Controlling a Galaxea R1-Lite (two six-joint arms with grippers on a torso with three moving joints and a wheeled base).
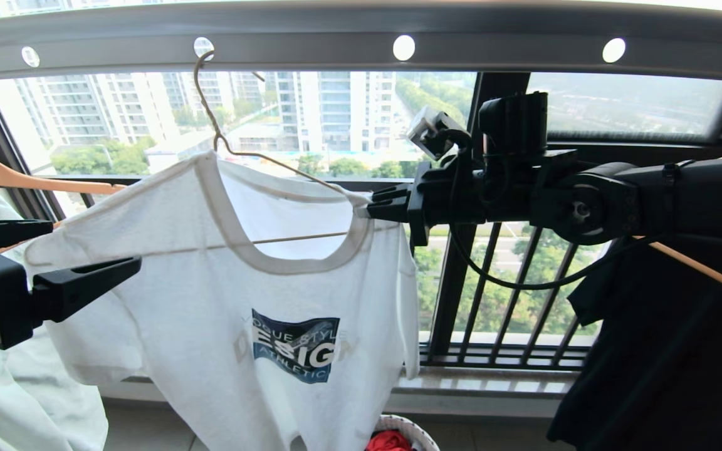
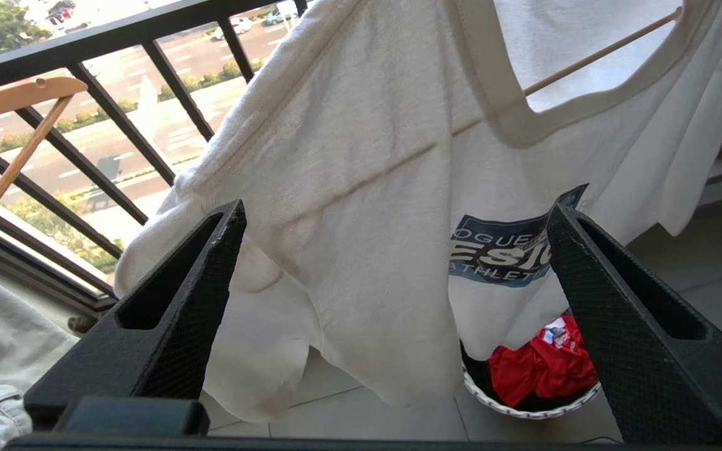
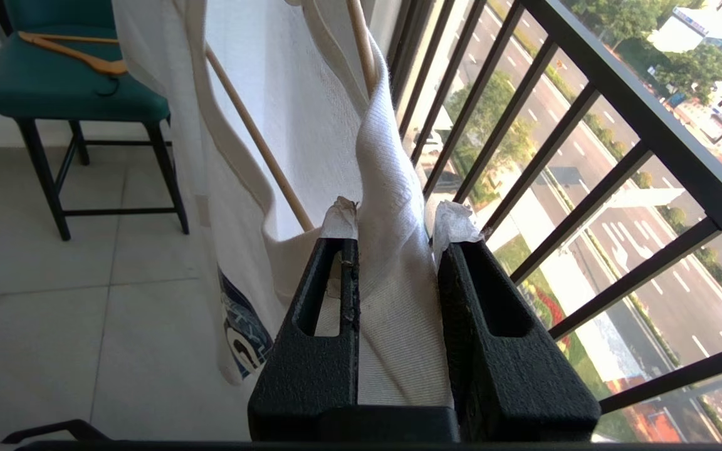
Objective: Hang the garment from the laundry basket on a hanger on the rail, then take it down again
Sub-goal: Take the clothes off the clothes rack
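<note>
Right tool (image 3: 395,219) is seen slightly parted around the shoulder of the white T-shirt (image 1: 242,282), which is hung on the wire hanger (image 1: 210,106) hooked into the rail (image 1: 311,41), while the left tool (image 2: 392,232) is spread wide beside it.

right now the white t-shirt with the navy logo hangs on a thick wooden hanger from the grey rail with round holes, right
Not quite. The white T-shirt with the navy logo hangs on a thin cream wire hanger, not a thick wooden one. The head view shows its hook in a round hole of the grey metal rail.
</note>
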